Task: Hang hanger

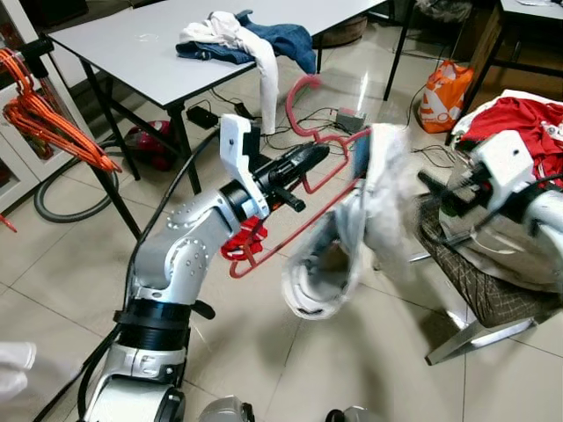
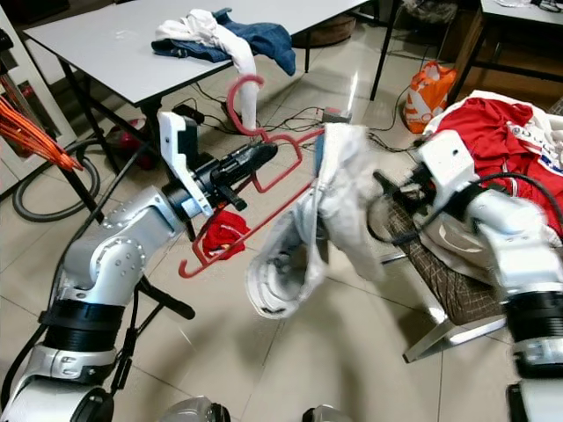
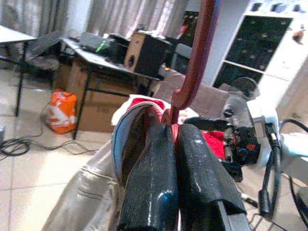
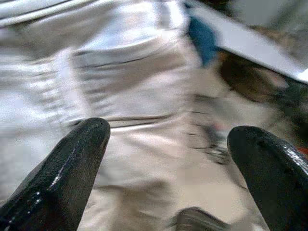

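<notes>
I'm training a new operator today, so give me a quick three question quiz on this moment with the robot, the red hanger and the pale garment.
1. True or false: the left gripper is shut on the red hanger.
2. Which hangs on the hanger? A) blue jeans B) the pale garment C) an orange bag.
3. How do the right gripper fingers stand, and do they touch the garment?

Key
1. True: the black fingers clamp the hanger below its hook.
2. B: it is draped over the hanger between the two arms.
3. Spread apart, pointing at the garment; the blur hides whether they touch it.
</notes>
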You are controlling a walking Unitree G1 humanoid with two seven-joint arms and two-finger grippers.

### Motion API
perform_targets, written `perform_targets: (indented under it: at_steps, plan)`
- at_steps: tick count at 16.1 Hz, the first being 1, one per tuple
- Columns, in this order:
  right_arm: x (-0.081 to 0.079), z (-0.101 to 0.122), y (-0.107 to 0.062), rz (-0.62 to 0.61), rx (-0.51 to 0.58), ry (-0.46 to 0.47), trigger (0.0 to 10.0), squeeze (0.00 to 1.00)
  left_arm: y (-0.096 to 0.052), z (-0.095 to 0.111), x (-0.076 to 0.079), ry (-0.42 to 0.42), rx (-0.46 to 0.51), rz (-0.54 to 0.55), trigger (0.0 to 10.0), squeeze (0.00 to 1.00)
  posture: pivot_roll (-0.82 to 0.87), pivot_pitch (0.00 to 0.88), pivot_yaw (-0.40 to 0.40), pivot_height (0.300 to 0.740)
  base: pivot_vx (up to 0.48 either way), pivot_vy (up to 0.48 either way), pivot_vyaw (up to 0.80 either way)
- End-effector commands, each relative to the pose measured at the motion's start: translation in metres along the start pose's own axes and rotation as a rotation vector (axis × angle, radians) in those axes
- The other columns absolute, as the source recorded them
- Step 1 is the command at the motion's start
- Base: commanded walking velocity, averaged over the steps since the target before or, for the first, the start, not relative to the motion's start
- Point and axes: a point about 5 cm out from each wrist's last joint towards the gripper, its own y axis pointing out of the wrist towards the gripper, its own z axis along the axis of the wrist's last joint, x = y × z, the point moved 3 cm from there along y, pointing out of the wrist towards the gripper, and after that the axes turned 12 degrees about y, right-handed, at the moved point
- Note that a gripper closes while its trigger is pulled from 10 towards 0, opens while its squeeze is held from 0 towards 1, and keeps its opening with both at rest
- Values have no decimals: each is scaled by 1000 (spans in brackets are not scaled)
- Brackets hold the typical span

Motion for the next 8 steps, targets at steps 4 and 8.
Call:
perform_targets:
  at_steps: [4,8]
  plan:
    - [10,25,-1,93,-1,-202,10000,0,3,23,15,45,81,-100,10000,0,-123,0,44,740,0,0,0]
    - [6,59,-4,213,70,-329,10000,0,-1,20,16,42,73,-119,10000,0,-123,0,44,740,0,0,0]
